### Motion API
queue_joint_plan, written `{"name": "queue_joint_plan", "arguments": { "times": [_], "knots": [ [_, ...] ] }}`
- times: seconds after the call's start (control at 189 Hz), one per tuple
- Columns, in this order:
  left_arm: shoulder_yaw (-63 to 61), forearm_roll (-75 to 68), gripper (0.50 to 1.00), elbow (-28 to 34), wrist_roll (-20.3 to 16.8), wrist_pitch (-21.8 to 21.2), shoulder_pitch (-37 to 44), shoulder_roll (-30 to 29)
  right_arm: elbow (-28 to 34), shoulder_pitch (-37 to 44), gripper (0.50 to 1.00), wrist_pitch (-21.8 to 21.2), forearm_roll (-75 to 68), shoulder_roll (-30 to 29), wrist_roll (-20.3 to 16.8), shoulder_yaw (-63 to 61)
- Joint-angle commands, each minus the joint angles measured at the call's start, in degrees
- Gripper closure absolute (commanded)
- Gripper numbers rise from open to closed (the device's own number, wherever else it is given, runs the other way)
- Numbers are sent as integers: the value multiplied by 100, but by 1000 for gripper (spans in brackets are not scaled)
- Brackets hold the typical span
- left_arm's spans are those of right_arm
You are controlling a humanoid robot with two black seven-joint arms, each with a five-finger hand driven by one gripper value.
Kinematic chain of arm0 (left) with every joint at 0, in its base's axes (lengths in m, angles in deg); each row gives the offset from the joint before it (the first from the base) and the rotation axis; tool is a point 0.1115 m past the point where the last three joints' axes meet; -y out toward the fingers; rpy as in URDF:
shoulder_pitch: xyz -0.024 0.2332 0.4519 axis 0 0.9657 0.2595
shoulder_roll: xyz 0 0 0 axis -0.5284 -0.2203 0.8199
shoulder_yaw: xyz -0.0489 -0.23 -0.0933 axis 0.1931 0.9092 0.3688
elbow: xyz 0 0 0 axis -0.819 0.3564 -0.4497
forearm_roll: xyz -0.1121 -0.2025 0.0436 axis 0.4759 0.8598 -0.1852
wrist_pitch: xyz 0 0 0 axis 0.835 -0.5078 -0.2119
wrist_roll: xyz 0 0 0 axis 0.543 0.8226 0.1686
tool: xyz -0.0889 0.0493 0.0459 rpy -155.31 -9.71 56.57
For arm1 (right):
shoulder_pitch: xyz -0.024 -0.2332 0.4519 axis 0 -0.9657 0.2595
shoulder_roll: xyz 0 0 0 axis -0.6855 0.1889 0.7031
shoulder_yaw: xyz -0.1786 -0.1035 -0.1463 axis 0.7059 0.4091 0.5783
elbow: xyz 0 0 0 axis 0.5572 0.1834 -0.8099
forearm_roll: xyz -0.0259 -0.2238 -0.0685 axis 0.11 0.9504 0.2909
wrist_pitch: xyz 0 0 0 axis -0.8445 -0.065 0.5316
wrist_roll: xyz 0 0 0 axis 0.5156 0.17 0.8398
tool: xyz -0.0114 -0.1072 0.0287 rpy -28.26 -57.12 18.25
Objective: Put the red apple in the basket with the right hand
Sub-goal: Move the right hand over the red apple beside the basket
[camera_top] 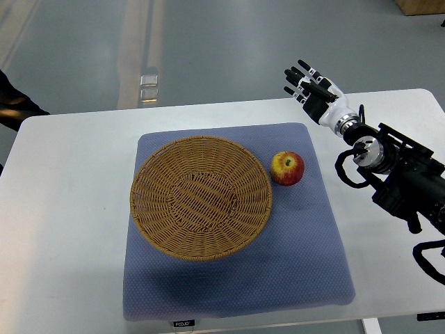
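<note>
Your right robot hand (311, 85) is up past the far right edge of the surface (62, 209), fingers loosely spread and holding nothing. The red apple (287, 168) sits on the blue mat (306, 257), just beside the basket's (201, 197) right rim, toward the mat's far right corner. The arm gets cut off at the right edge, and something dark pokes in at the far left that you can't really identify.
</note>
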Motion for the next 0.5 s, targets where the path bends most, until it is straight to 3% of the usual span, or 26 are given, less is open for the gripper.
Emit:
{"name": "queue_joint_plan", "arguments": {
  "times": [0.0, 0.291, 0.296, 0.36, 0.412, 0.418, 0.428, 0.497],
  "knots": [
    [3, 0, 500, 0, -5, 0, 1, 0, -26, -2, 576, -11, -2, -4, -4, -20],
    [-6, 0, 500, -9, -5, 0, -8, 0, 9, 33, 576, -72, 235, 84, -127, 262],
    [-6, 0, 500, -9, -5, 0, -8, 0, 26, 103, 576, -133, 479, 110, -327, 470],
    [-6, 0, 500, -9, -5, 17, -8, 0, 61, 376, 576, -344, 964, 137, -645, 885],
    [-6, 0, 500, -9, -5, 17, -8, 0, 62, 376, 576, -345, 965, 137, -646, 886],
    [-6, 0, 500, -9, -5, 43, -8, 0, 62, 620, 576, -501, 1452, 294, -933, 1382],
    [-6, 0, 500, -9, -5, 52, -8, 0, 62, 683, 576, -529, 1553, 347, -1005, 1500],
    [3, 0, 500, -18, -5, 61, -8, 0, 70, 912, 576, -608, 1879, 533, -1200, 1949]
  ]
}}
